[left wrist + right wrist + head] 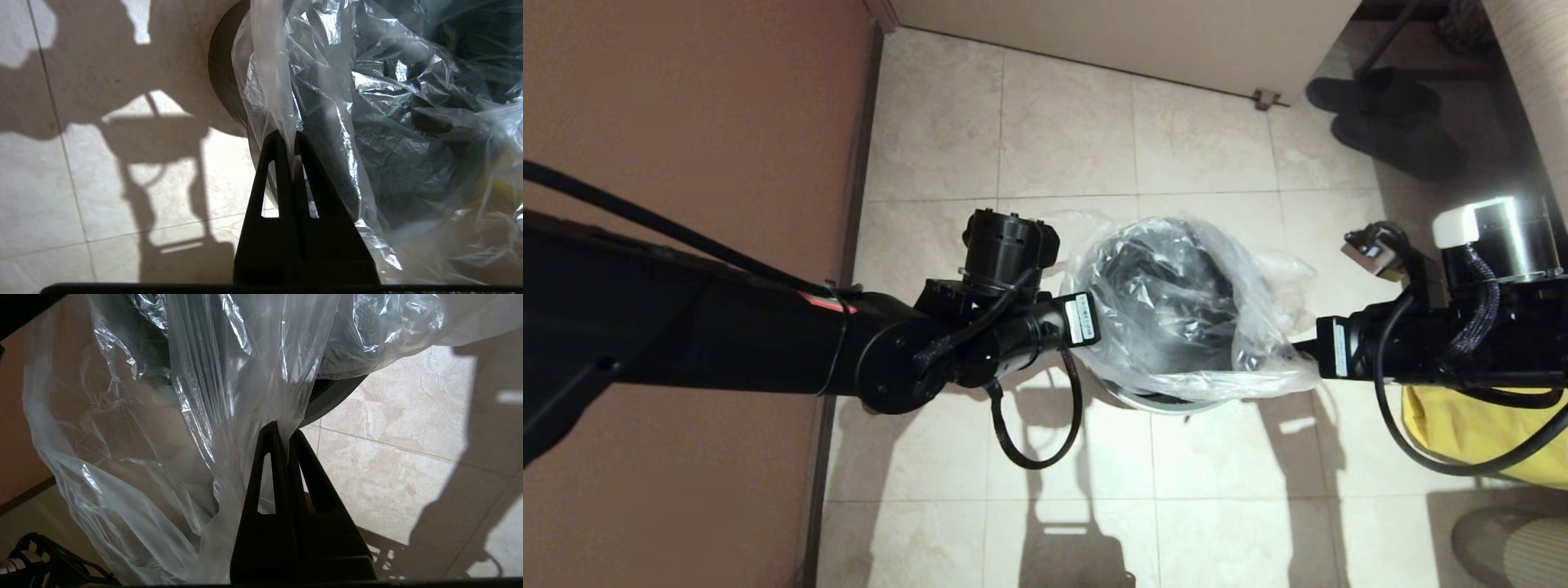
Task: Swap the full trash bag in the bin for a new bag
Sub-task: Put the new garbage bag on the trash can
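Crinkly new bag (1176, 286) (over the bin (1168, 400)) pinched by left gripper (291, 136) and right gripper (284, 430).

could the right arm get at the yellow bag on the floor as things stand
Probably not right away. The right gripper is shut on the new bag over the bin. The yellow bag lies just beneath that arm, nothing covering it.

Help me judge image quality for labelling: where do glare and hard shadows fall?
Head view: glare on the new bag over the bin, arm shadows on the tiled floor. Left wrist view: hard arm shadow beside the left gripper. Right wrist view: shadow beyond the right gripper.
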Robot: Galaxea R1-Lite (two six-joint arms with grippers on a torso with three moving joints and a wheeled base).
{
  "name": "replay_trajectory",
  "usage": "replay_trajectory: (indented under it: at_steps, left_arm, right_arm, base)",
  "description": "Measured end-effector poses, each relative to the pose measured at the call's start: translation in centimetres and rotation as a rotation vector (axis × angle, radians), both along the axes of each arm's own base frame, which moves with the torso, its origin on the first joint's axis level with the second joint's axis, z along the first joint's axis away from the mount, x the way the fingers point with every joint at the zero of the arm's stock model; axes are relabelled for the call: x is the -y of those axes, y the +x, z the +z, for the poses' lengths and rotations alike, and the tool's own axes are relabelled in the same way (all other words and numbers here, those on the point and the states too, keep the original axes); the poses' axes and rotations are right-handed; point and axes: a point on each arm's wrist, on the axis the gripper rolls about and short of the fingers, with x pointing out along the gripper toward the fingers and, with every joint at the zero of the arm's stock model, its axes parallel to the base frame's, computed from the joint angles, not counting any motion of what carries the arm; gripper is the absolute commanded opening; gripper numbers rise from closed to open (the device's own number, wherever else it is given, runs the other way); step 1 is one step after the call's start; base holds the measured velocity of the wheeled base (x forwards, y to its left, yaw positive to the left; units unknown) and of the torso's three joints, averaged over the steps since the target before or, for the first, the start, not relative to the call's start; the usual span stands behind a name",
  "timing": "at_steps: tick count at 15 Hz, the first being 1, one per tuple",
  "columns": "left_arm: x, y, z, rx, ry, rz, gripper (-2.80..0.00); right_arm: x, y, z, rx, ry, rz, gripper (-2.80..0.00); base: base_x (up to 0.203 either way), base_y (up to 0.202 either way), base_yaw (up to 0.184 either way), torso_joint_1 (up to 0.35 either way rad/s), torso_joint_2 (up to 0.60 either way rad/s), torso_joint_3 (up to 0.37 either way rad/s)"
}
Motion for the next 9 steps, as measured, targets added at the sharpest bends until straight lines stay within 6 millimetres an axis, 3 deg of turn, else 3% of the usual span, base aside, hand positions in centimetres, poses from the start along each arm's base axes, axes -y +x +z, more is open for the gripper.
replay_trajectory:
  at_steps: [4, 9]
  left_arm:
    - [-0.2, -1.1, 0.1, -0.007, 0.005, -0.016, -2.80]
    - [-0.3, -1.7, -1.4, -0.042, 0.033, -0.018, -2.80]
  right_arm:
    - [0.2, -0.7, 0.0, 0.002, -0.018, -0.011, -2.80]
    - [0.5, -1.4, -2.2, -0.038, -0.100, -0.036, -2.80]
  base:
    - [0.000, 0.000, 0.000, 0.000, 0.00, 0.000]
    - [0.000, 0.000, 0.000, 0.000, 0.00, 0.000]
